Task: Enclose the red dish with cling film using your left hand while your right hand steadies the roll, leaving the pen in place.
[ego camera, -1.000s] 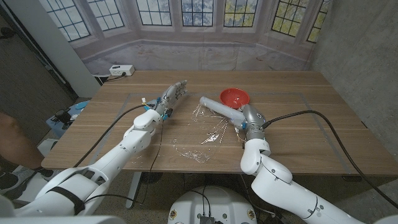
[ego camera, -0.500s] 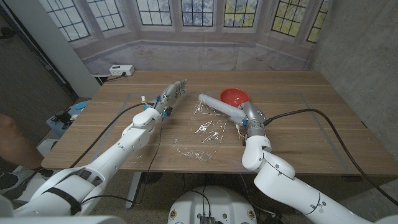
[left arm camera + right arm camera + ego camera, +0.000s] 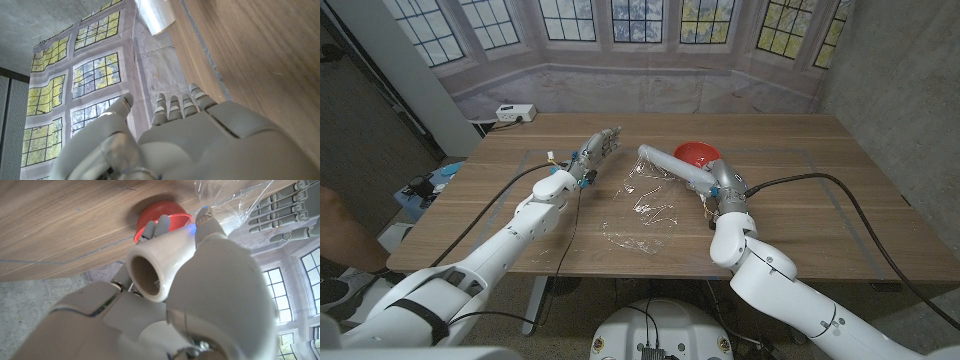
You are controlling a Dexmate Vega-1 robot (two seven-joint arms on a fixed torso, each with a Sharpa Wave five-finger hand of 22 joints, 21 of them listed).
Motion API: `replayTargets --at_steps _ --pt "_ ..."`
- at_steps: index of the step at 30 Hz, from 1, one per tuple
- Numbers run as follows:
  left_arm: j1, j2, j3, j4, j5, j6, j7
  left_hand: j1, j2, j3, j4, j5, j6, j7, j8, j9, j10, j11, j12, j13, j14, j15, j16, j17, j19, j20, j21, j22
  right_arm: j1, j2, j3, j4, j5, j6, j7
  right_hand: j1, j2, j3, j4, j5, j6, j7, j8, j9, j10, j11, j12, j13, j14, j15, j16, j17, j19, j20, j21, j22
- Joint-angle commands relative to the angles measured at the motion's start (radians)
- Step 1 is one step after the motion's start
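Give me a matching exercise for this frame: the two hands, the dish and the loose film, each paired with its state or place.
Things:
1. left hand
2. right hand
3. red dish
4. pulled-out cling film

States:
A. lies crinkled on the table between the arms
B. grips the white roll
C. uncovered, behind the roll
D. fingers apart, holding nothing

Pairs: 1-D, 2-B, 3-C, 4-A

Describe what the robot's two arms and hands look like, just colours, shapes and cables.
Both arms are glossy white with rounded shells and grey metal joints. A black cable runs along the left arm, and a thicker black cable loops away from the right arm over the wooden table. The left hand and right hand are pale grey, with segmented fingers and darker fingertip pads.
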Motion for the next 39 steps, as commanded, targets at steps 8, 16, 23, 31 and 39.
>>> replayTargets --at_steps 8,16,23,31,39 --pt "0.035 0.068 -0.002 -0.141 -0.028 0.107 -0.007 0.010 -0.008 -0.007 -0.007 0.004 0.015 0.007 0.001 0.001 0.000 0.005 -0.001 0.002 -0.001 0.012 -0.002 0.000 0.005 0.004 0.000 0.005 -0.014 -0.001 0.036 -0.014 0.032 0.062 -0.042 -0.004 0.128 0.012 0.002 0.007 0.162 -0.152 0.006 0.003 0.134 -0.126 0.001 0.003 0.028 -0.099 -0.005 0.006 -0.008 -0.015 0.010 0.001" --pt "0.060 0.094 -0.006 -0.193 -0.053 0.137 -0.026 0.015 -0.021 -0.010 -0.022 0.005 0.019 0.011 0.001 0.000 0.013 0.007 0.004 0.001 0.004 0.015 -0.001 -0.001 0.011 0.013 0.001 0.005 -0.031 -0.009 0.053 -0.025 0.034 0.085 -0.055 -0.005 0.128 0.012 0.001 0.007 0.164 -0.150 0.004 0.003 0.134 -0.124 0.001 0.005 0.030 -0.098 -0.007 0.009 -0.009 -0.015 0.013 0.001" --pt "0.085 0.118 -0.013 -0.235 -0.074 0.153 -0.038 0.023 -0.028 -0.013 -0.045 0.007 0.030 0.020 0.004 0.000 0.042 0.015 0.013 0.003 0.034 0.027 0.006 -0.001 0.036 0.029 0.009 0.006 -0.046 -0.012 0.065 -0.035 0.031 0.096 -0.069 -0.006 0.127 0.012 0.000 0.007 0.165 -0.150 0.002 0.002 0.137 -0.124 0.001 0.003 0.031 -0.097 -0.009 0.011 -0.009 -0.014 0.017 0.000" --pt "0.101 0.133 -0.018 -0.253 -0.090 0.160 -0.051 0.026 -0.033 -0.019 -0.057 0.008 0.032 0.027 0.003 0.000 0.057 0.016 0.018 0.004 0.052 0.031 0.008 -0.001 0.055 0.038 0.015 0.007 -0.049 -0.012 0.072 -0.042 0.029 0.104 -0.069 -0.006 0.128 0.012 0.000 0.007 0.165 -0.149 0.000 0.002 0.139 -0.123 0.001 0.004 0.035 -0.098 -0.012 0.012 -0.011 -0.015 0.020 0.000" --pt "0.108 0.142 -0.022 -0.255 -0.103 0.167 -0.062 0.025 -0.037 -0.023 -0.062 0.007 0.032 0.026 0.002 0.000 0.057 0.014 0.017 0.004 0.052 0.032 0.006 0.000 0.058 0.038 0.015 0.008 -0.041 -0.011 0.078 -0.040 0.031 0.120 -0.063 -0.007 0.127 0.012 -0.001 0.007 0.166 -0.149 -0.002 0.002 0.138 -0.123 0.001 0.006 0.037 -0.098 -0.016 0.011 -0.012 -0.015 0.024 -0.001"
